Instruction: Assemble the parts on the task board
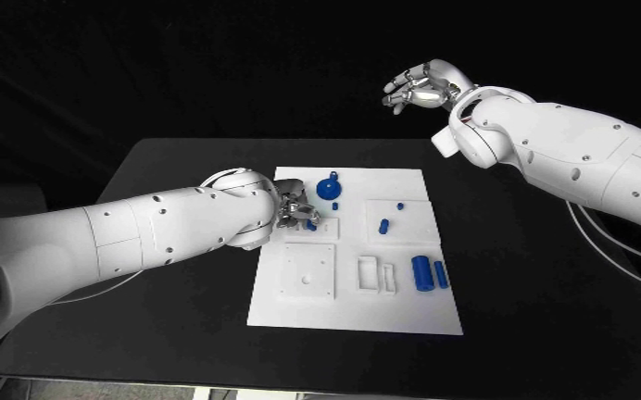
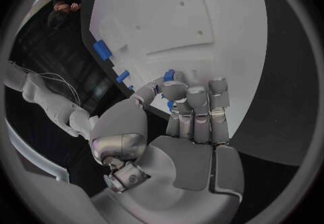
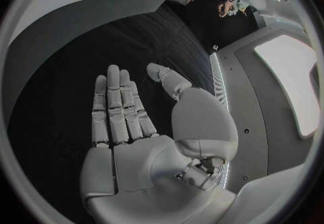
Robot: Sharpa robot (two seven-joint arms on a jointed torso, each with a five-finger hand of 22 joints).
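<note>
Our left hand [image 1: 295, 209] rests low over the white task board [image 1: 358, 317] on the black desk [image 1: 174, 326], fingers curled around a small blue part [image 2: 169, 75] at the board's far-left block. We judge the part rigid, light and slick, best pinched at its sides. Our right hand [image 1: 420, 86] hangs spread and empty, well apart beyond the board.

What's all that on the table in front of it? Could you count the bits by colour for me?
Blue parts: 7 that I can make out, one of them pinched in the left hand
White task board: 1
Total: 8
</note>
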